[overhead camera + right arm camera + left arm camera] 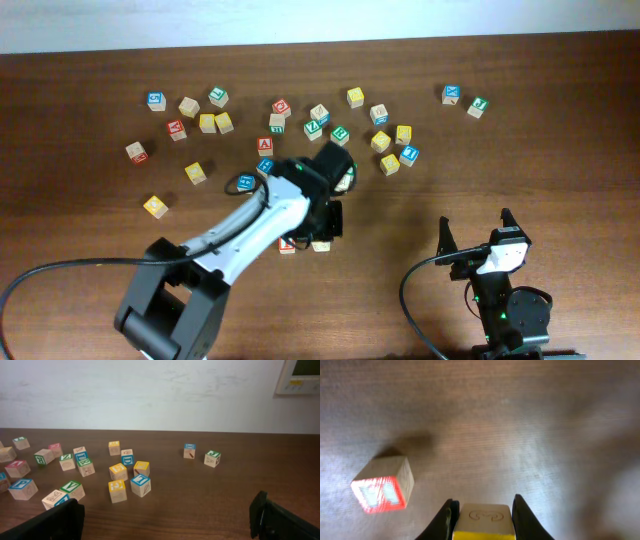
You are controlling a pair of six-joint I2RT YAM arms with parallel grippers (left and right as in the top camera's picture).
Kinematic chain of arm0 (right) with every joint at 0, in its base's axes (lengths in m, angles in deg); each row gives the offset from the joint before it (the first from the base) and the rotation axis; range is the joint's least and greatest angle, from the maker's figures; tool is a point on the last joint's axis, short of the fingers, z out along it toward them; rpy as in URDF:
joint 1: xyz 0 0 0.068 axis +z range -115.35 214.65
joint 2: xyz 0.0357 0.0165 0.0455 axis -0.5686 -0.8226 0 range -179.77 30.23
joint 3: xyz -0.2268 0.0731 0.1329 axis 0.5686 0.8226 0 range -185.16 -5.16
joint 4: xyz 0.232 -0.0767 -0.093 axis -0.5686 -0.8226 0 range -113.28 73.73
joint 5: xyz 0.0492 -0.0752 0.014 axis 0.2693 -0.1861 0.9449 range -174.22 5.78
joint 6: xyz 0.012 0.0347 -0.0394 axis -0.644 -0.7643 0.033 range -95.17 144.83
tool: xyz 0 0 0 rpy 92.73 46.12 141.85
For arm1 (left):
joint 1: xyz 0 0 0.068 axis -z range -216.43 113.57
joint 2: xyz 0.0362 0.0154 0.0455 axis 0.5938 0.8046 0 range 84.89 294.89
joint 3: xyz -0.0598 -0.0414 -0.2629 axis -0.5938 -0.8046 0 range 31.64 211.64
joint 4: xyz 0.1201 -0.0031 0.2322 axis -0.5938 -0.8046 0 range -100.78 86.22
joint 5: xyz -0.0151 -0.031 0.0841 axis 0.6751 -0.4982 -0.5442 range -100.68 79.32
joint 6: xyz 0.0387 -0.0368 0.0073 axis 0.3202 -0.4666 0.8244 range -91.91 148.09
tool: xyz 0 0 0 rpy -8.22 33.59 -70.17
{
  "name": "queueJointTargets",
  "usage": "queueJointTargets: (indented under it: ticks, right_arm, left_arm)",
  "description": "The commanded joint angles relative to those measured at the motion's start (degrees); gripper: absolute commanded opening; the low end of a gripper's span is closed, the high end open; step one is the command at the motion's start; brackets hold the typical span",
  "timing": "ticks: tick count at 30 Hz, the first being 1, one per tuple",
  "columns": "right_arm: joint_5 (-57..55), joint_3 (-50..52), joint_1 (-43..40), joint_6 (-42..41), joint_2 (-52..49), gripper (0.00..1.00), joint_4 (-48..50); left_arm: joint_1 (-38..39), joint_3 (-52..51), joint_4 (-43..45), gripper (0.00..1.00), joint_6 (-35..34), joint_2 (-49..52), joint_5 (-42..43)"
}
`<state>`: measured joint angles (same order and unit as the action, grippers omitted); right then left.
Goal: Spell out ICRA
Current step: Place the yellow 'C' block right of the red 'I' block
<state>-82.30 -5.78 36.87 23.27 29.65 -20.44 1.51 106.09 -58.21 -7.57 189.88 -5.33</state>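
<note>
Yellow-edged block [482, 519] gripped between fingers of left pincer [483, 508], raised above tabletop [530, 420]. Red-faced block [382, 485] seen near it, apart. Right pincer [475, 225] spread wide, nothing held, kept well apart from scattered letter blocks [120, 475].

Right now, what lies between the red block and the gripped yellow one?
Only bare table separates red block and yellow block, per left wrist view.

Dark brown wooden table [560, 150], plain white wall [150, 390], beige wall panel [299, 377]
</note>
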Motion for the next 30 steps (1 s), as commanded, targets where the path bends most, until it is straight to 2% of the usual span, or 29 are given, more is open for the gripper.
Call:
queueJointTargets:
  ticks: [1,3,9,16,18,22,25,30]
  right_arm:
    - [-0.26,0.31,-0.37,-0.35,0.39,0.98,-0.31]
    - [-0.26,0.31,-0.37,-0.35,0.39,0.98,-0.31]
    - [-0.26,0.31,-0.37,-0.35,0.39,0.98,-0.31]
    - [-0.26,0.31,-0.37,-0.35,0.39,0.98,-0.31]
    - [-0.26,0.31,-0.37,-0.35,0.39,0.98,-0.31]
    - [-0.26,0.31,-0.37,-0.35,0.39,0.98,-0.31]
    - [-0.26,0.31,-0.37,-0.35,0.39,0.98,-0.31]
    - [-0.26,0.31,-0.37,-0.35,0.39,0.98,-0.31]
  left_arm:
    - [2.84,-4.02,3.93,0.2,-7.17,-0.44,-10.45]
    - [2.95,-5.86,6.29,0.21,-10.01,-0.44,-13.2]
    - [2.91,-11.89,14.8,0.2,-9.86,-0.44,-13.35]
    - [2.91,-12.92,16.02,0.21,-6.01,-0.44,-17.4]
    - [2.91,-12.92,16.76,0.25,-4.52,-0.44,-17.4]
    - [2.91,-12.92,16.63,0.24,-4.55,-0.44,-15.82]
    - [2.91,-12.92,16.46,0.2,-4.57,-0.44,-13.07]
    - [2.91,-12.92,14.73,0.22,-4.57,-0.44,-11.61]
